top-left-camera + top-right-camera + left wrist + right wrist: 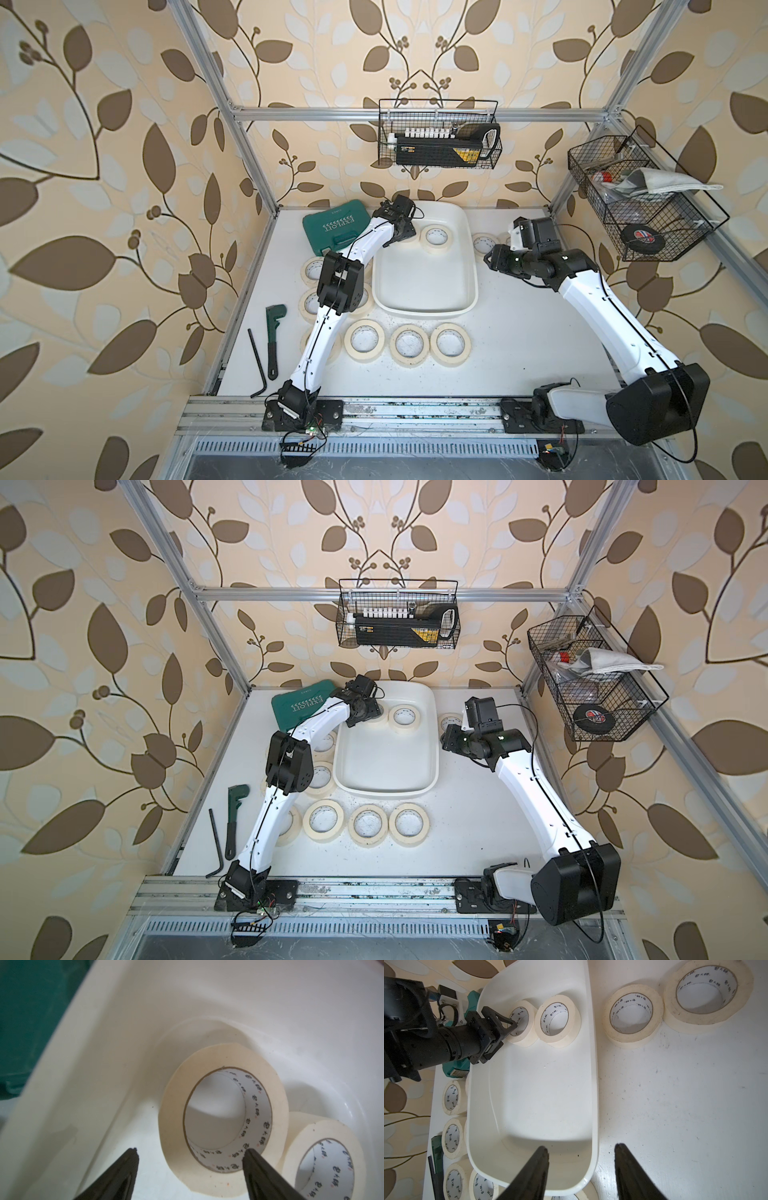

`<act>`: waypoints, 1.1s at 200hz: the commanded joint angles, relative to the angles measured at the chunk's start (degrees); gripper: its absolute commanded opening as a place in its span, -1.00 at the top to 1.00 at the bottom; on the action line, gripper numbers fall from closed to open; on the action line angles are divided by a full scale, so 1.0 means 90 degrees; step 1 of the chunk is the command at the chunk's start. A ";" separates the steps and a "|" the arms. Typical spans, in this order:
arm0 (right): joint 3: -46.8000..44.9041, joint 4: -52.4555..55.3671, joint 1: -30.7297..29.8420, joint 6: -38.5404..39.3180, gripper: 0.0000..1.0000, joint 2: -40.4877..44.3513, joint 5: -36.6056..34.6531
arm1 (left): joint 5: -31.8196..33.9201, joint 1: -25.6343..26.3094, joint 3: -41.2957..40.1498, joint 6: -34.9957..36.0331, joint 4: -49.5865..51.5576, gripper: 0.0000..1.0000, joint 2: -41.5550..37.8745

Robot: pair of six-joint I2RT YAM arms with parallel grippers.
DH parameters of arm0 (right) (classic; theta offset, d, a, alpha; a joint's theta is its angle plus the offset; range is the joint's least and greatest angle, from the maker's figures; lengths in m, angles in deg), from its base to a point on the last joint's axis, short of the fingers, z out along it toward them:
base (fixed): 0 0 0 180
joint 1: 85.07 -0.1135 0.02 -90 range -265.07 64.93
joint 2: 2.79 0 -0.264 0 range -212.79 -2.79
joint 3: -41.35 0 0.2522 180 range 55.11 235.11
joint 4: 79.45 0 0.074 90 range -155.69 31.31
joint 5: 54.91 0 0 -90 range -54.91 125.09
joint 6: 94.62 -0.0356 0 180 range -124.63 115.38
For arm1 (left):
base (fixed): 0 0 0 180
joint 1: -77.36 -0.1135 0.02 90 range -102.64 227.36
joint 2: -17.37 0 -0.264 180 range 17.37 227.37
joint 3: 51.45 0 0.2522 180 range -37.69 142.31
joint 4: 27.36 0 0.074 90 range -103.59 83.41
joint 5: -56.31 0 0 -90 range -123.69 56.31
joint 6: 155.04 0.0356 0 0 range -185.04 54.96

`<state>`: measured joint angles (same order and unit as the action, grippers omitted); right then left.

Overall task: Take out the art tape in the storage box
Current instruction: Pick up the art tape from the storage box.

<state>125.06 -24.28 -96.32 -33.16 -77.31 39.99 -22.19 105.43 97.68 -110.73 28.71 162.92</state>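
The storage box point(424, 286) point(386, 766) is a white tub in the middle of the table. Two cream art tape rolls lie at its far end. My left gripper point(405, 232) point(190, 1150) reaches into the far left corner, open, and straddles the wall of the nearer roll point(172, 1118) point(531, 1029). One fingertip point(248, 1152) is inside the printed core, and the other stands outside with a gap. The second roll point(435, 250) point(299, 1132) lies beside it. My right gripper point(490, 257) point(581, 1149) hangs open by the box's right rim point(594, 1105) and holds nothing.
Several tape rolls lie on the table in front of the box point(350, 343), left of it point(306, 272) and right of it point(608, 1012). A teal case point(332, 226), a wrench point(273, 332) and a hex key point(257, 365) lie at the left. Wire baskets point(438, 141) point(631, 199) hang above.
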 commanded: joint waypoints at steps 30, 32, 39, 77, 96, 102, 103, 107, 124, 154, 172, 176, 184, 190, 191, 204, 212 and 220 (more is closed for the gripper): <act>-0.0104 0.0079 -0.0031 -0.0052 -0.06 0.0117 -0.0096 | 0.0070 -0.0025 0.0166 -0.0336 -0.0139 -0.58 0.0277; -0.0098 0.0077 -0.0038 -0.0052 -0.06 0.0119 -0.0093 | 0.0069 -0.0026 0.0169 -0.0341 -0.0140 -0.57 0.0273; -0.0097 0.0087 -0.0031 -0.0051 -0.06 0.0117 -0.0095 | 0.0060 -0.0022 0.0172 -0.0357 -0.0157 -0.55 0.0298; -0.0116 0.0089 -0.0037 -0.0042 -0.06 0.0148 -0.0117 | 0.0023 0.0073 0.0169 -0.0363 -0.0189 -0.41 0.0341; -0.0108 0.0104 -0.0038 -0.0033 -0.06 0.0131 -0.0116 | -0.0024 0.0101 0.0128 -0.0372 -0.0189 -0.28 0.0333; -0.0122 0.0104 -0.0036 -0.0033 -0.06 0.0127 -0.0112 | -0.0061 0.0095 0.0102 -0.0372 -0.0196 -0.24 0.0320; -0.0124 0.0105 -0.0033 -0.0033 -0.06 0.0126 -0.0114 | -0.0064 0.0099 0.0094 -0.0372 -0.0192 -0.23 0.0311; -0.0118 0.0106 -0.0031 -0.0033 -0.06 0.0126 -0.0104 | -0.0084 0.0099 0.0079 -0.0372 -0.0184 -0.20 0.0297; -0.0107 0.0121 -0.0030 -0.0023 -0.06 0.0153 -0.0105 | -0.0107 0.0101 -0.0041 -0.0390 -0.0111 -0.12 0.0168; -0.0092 0.0116 -0.0036 -0.0003 -0.06 0.0153 -0.0115 | -0.0078 0.0102 -0.0540 -0.0373 -0.0265 0.04 -0.0254; -0.0094 0.0097 -0.0037 -0.0013 -0.06 0.0144 -0.0070 | -0.0068 0.0111 -0.0689 -0.0332 -0.0296 0.15 -0.0424; -0.0094 0.0096 -0.0036 -0.0018 -0.06 0.0143 -0.0052 | -0.0068 0.0109 -0.0704 -0.0318 -0.0296 0.18 -0.0443; -0.0095 0.0096 -0.0032 -0.0023 -0.06 0.0127 -0.0038 | -0.0058 0.0104 -0.0715 -0.0289 -0.0280 0.23 -0.0487; -0.0082 0.0106 -0.0034 -0.0022 -0.07 0.0126 -0.0035 | -0.0057 0.0097 -0.0715 -0.0251 -0.0277 0.25 -0.0510; -0.0085 0.0106 -0.0032 -0.0023 -0.07 0.0126 -0.0036 | -0.0057 0.0100 -0.0715 -0.0244 -0.0272 0.26 -0.0514; -0.0080 0.0116 -0.0038 -0.0023 -0.06 0.0150 -0.0037 | -0.0073 0.0102 -0.0716 -0.0188 -0.0257 0.31 -0.0566; -0.0087 0.0123 -0.0036 -0.0023 -0.06 0.0165 -0.0065 | -0.0077 0.0111 -0.0711 -0.0159 -0.0243 0.34 -0.0622; -0.0073 0.0135 -0.0034 -0.0019 -0.06 0.0188 -0.0076 | -0.0087 0.0103 -0.0715 -0.0120 -0.0228 0.38 -0.0685</act>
<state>124.93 -24.21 -96.32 -33.14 -77.01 40.02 -22.10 105.85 91.76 -114.05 24.71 162.38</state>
